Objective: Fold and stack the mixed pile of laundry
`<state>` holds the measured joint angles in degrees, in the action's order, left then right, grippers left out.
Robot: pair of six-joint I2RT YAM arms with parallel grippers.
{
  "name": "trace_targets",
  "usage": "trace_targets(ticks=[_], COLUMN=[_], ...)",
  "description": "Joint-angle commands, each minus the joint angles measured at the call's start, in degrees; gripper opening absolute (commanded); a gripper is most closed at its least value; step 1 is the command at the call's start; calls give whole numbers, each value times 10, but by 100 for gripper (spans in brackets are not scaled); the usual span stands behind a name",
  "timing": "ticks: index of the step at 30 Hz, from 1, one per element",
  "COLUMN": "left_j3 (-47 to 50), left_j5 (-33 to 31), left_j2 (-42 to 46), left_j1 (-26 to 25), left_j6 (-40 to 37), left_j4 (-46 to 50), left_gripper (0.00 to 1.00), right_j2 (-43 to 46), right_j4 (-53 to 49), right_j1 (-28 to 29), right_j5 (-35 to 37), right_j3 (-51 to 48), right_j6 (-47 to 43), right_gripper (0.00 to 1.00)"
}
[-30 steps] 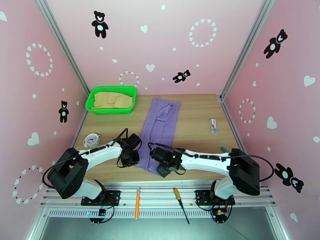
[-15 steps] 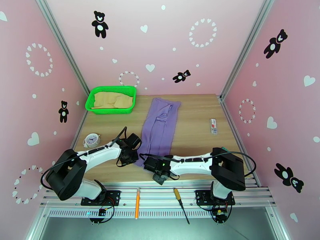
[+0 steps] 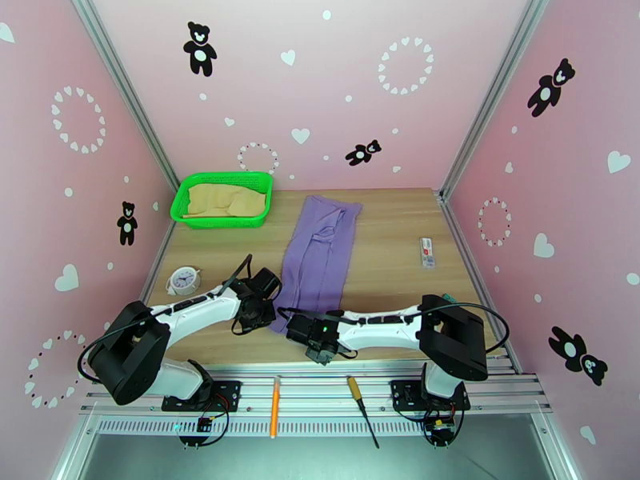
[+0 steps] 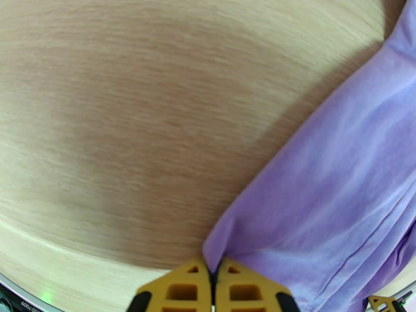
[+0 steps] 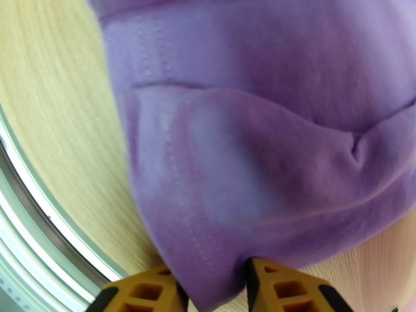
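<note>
Left pincer point(image 4: 212, 279): closed on shirt point(image 3: 322, 250) corner | right pincer point(image 5: 213, 287): hem between part-open jaws, clamping cannot be told | shirt is laid lengthwise ahead of both pincers on desk point(image 3: 400, 234), near end at them.

We count two garments: one lavender shirt point(image 3: 320, 250) just right of the green basket point(image 3: 182, 203), one tan piece point(image 3: 224, 202) inside it. One basket, one clock point(image 3: 184, 279) nearer than it, one white packet point(image 3: 428, 252) far to its right, one orange pen point(image 3: 274, 406), one screwdriver point(image 3: 358, 410).
</note>
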<state>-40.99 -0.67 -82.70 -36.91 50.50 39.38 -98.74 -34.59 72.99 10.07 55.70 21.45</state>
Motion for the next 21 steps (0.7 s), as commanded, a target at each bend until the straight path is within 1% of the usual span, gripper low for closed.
trace_targets(ticks=[1,3,5,6,15,18,21], left_j3=[22,21,21,21,13,-1,-24], left_j5=[-23,-22,-19,-17,-7,-5,-10], left_j2=[2,7,18,26,130,140,129], left_j1=[4,4,3,4,4,4,4], left_j6=[6,6,6,7,20,19,12], left_j4=[24,29,37,44,113,121,126], left_gripper=[8,8,4,0,0,0,0], right_j2=[-28,-29,-26,-22,54,65,69], right_j4=[7,6,1,-3,-63,-79,-89], right_j1=[-1,-1,0,-1,0,-2,-16], right_j5=[-15,-20,-25,-26,-54,-63,-75], right_j3=[-2,-4,-4,-4,20,35,50], right_j6=[1,0,-1,-2,-34,-47,-59], right_gripper=[29,19,10,0,0,0,0])
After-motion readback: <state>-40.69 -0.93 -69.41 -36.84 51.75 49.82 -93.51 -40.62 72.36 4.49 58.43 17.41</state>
